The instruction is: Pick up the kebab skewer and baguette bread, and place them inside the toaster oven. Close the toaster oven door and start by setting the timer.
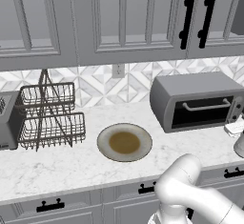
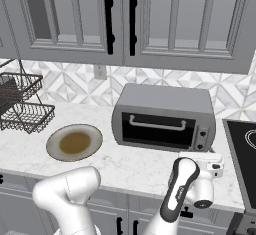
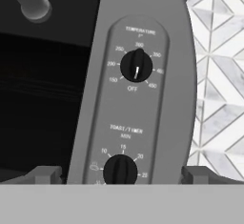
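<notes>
While the toaster oven door (image 3: 43, 80) stands shut, its timer knob (image 3: 120, 169) sits straight ahead of my gripper (image 3: 121, 174), between my two fingertips (image 3: 45, 173), which stand wide apart and hold nothing. The temperature knob (image 3: 136, 66) lies beyond it, and the plate (image 2: 74, 142) rests well off to my left.

"TEMPERATURE", "TOAST/TIMER" on toaster oven (image 3: 143, 99)

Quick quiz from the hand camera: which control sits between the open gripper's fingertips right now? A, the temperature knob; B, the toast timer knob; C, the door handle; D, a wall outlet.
B: in the hand view the gripper lines up on the toast timer knob, low on the toaster oven panel, below the temperature knob.
</notes>
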Controlling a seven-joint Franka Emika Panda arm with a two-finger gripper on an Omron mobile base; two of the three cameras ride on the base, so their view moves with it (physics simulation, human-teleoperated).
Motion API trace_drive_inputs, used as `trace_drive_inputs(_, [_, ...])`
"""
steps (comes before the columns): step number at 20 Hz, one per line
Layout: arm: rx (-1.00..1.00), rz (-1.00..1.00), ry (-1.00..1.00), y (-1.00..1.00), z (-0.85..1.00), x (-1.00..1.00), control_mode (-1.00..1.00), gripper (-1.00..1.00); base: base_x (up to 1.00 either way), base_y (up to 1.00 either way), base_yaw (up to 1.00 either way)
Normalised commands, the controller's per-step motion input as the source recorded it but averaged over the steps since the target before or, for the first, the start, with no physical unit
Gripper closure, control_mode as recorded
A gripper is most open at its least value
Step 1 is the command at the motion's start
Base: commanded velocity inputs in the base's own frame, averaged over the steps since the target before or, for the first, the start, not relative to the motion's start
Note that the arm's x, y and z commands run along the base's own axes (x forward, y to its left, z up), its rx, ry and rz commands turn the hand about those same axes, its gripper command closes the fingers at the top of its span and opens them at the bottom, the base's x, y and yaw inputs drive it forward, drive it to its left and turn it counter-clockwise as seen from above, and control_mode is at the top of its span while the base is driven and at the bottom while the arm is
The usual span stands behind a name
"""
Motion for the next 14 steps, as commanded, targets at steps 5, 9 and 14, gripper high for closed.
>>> trace_drive_inputs(5, [0.00,0.00,-0.01,0.00,0.00,0.00,-1.00,-1.00,0.00,0.00,0.00])
trace_drive_inputs(9, [-0.01,0.00,-0.01,0.00,0.00,0.01,-1.00,-1.00,0.00,0.00,0.00])
trace_drive_inputs(14, [-0.02,0.00,0.00,0.00,0.00,0.17,-1.00,-1.00,0.00,0.00,0.00])
